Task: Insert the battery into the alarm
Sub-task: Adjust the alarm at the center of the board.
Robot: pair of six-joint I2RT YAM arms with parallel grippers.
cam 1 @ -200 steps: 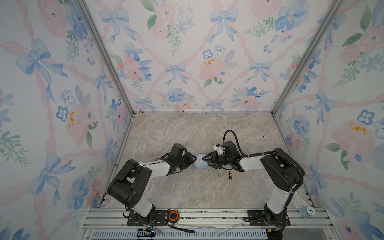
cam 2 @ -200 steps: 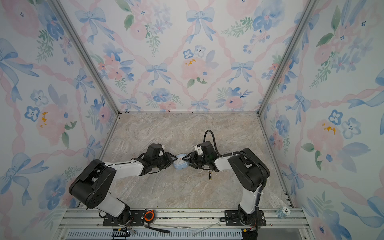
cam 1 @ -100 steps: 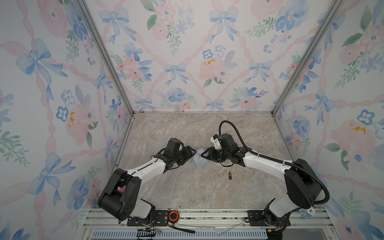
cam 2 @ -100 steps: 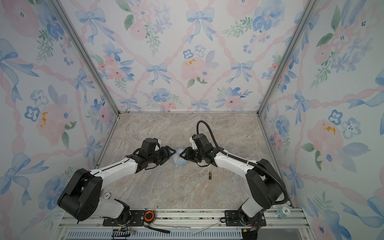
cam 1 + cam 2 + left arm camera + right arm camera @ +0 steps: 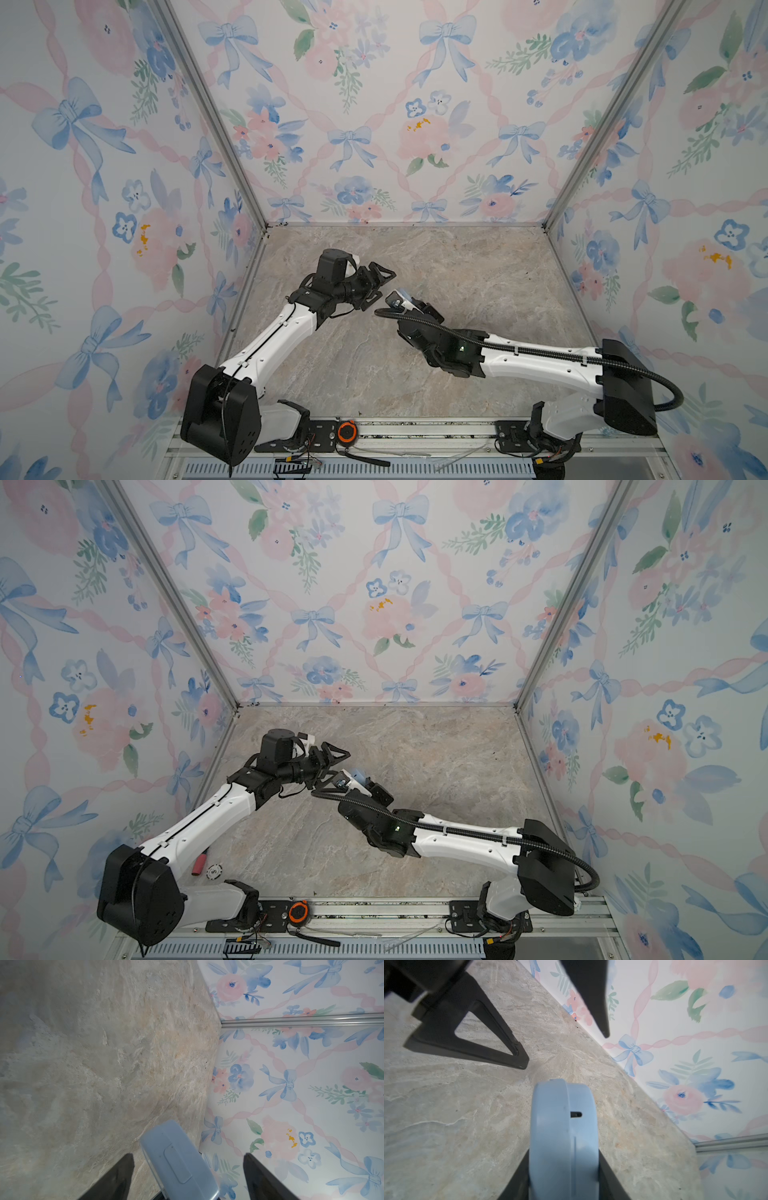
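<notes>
Floral walls (image 5: 374,124) enclose the marble desk (image 5: 478,266). Mid-desk, the right claw (image 5: 563,1169) clamps the blue alarm (image 5: 563,1126); the left claw (image 5: 379,285), just left, stands wide, fingers clear of it.

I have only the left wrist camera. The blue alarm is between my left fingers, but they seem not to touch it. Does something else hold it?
Observer: Yes. The right gripper clamps the alarm between its fingers, one on each broad face.
Operator: Which part of it faces the right wrist camera?
Observer: Its narrow rim, which has a small dark slot.
Operator: Does anything else lie around, outside my view?
Observer: In a top view, a small red object and a white disc lie on the table near the left arm's base.
</notes>
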